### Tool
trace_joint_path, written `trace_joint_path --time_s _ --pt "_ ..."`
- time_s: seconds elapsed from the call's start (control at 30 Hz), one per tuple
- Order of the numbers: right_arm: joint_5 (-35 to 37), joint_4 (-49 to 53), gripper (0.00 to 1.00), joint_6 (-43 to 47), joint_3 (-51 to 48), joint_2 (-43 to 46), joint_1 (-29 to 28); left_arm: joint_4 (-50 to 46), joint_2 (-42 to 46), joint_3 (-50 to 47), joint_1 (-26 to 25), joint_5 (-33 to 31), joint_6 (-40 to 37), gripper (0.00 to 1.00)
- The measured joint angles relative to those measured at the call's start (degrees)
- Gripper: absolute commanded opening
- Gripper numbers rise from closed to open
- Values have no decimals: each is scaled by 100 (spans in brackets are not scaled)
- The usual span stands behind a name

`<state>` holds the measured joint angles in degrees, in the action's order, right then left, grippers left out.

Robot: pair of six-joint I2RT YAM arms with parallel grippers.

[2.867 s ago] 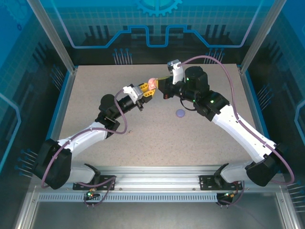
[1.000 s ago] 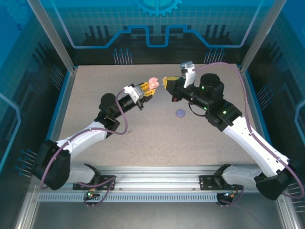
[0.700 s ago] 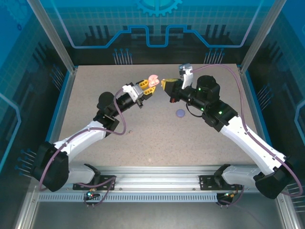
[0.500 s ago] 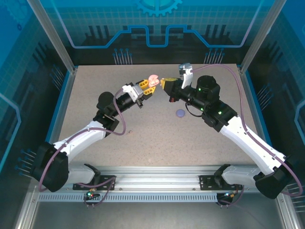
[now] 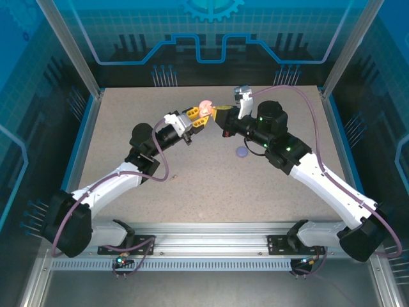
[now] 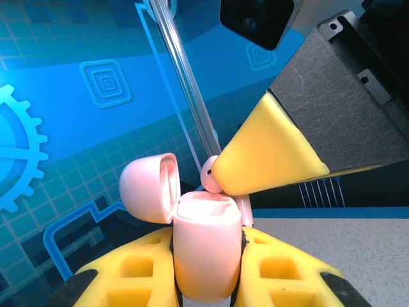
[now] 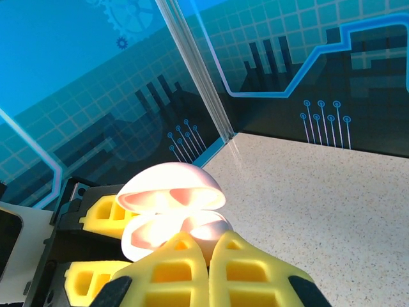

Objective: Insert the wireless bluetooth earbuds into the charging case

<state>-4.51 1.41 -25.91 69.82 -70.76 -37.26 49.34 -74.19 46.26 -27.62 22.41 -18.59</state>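
Above the far middle of the table (image 5: pixel 121 121), the left gripper (image 5: pixel 202 119) clamps the pink charging case (image 6: pixel 206 252), lid open. The right gripper (image 5: pixel 217 112), pinched shut on a pink earbud (image 6: pixel 209 173), holds it at the case's mouth.

No legible text, labels or numbers

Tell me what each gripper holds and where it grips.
Left gripper clamps the open pink case by its lower body; right gripper pinches a pink earbud near its head.
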Motion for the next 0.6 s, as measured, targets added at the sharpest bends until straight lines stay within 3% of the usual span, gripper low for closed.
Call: trace_joint_path --time_s 0.6 --pt "107 15 0 4 9 234 0 -28 0 0 -4 2 17 0"
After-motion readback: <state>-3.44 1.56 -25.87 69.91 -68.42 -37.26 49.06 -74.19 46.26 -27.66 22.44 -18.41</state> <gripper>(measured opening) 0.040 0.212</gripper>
